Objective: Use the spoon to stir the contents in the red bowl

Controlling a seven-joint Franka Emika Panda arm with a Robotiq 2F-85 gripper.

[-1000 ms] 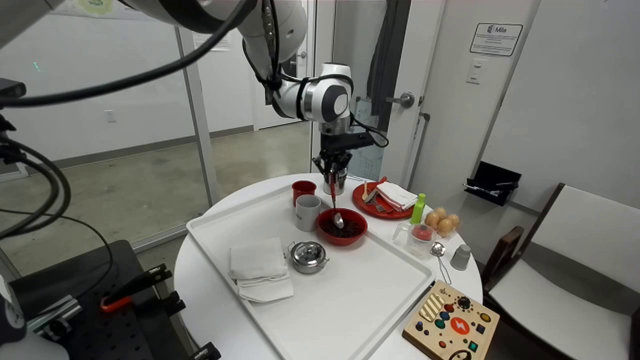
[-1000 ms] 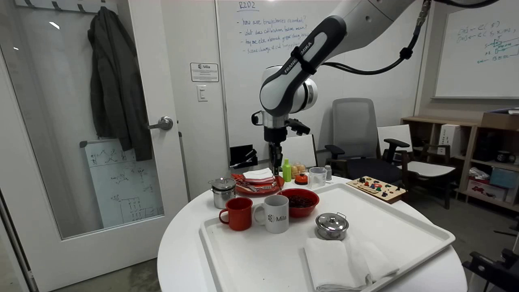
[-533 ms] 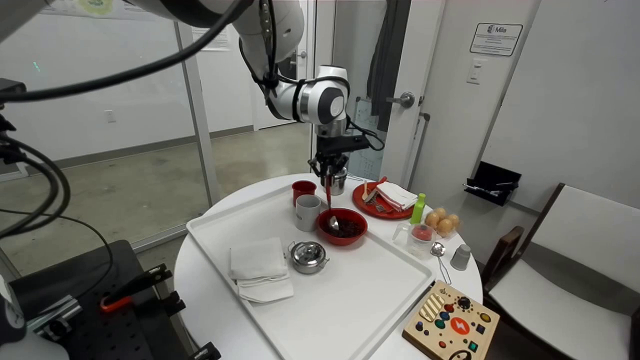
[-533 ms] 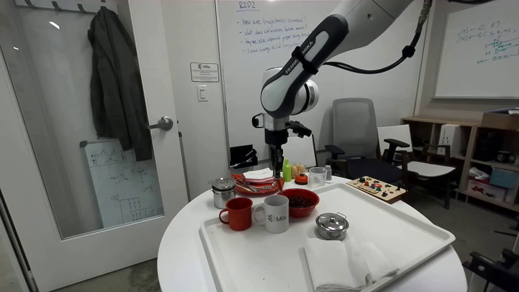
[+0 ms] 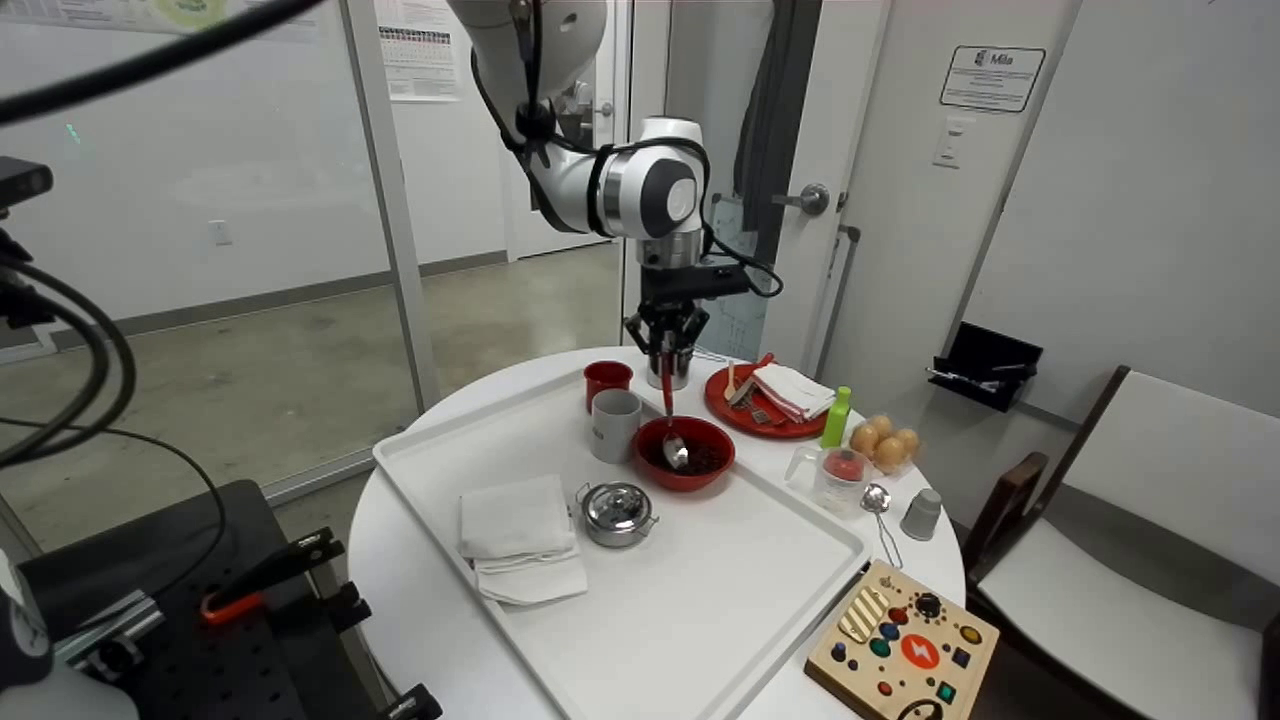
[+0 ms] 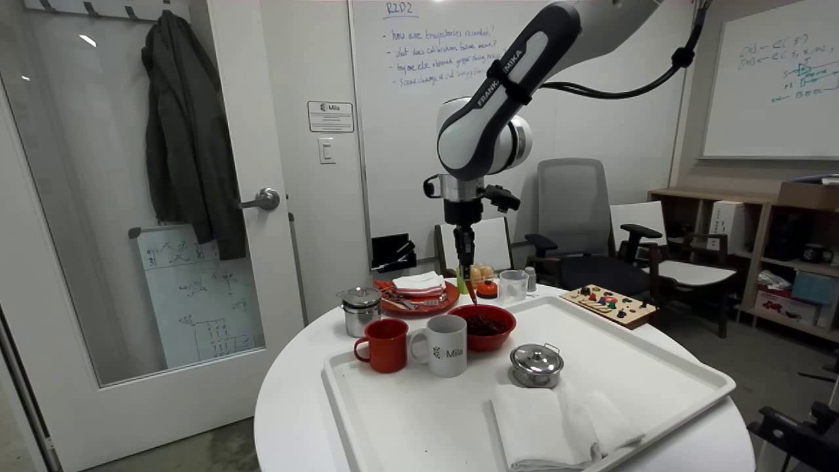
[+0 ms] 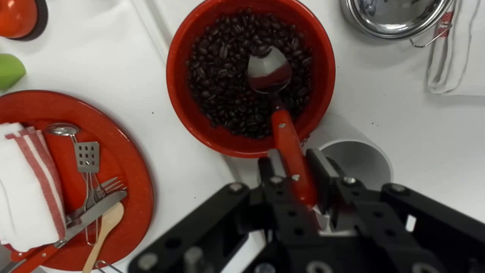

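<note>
I have the gripper [image 7: 299, 163] clenched on the spoon [image 7: 285, 129], its jaws parted only by the red handle. Below them, the spoon's shiny head sits inside the red bowl [image 7: 176, 94], down at the dark beans [image 7: 231, 91]. A pale grey mug [image 6: 448, 347] stands just beside the bowl, a lidded metal pot [image 6: 536, 368] near the bowl too.

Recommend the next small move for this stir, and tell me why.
I'd probably sweep the red-handled metal spoon slowly toward the wrist view's left side of the round red bowl. The tool grips the spoon, whose head sits right of the bowl's centre there, seemingly touching the small dark beans, and more of them show on that left side.
</note>
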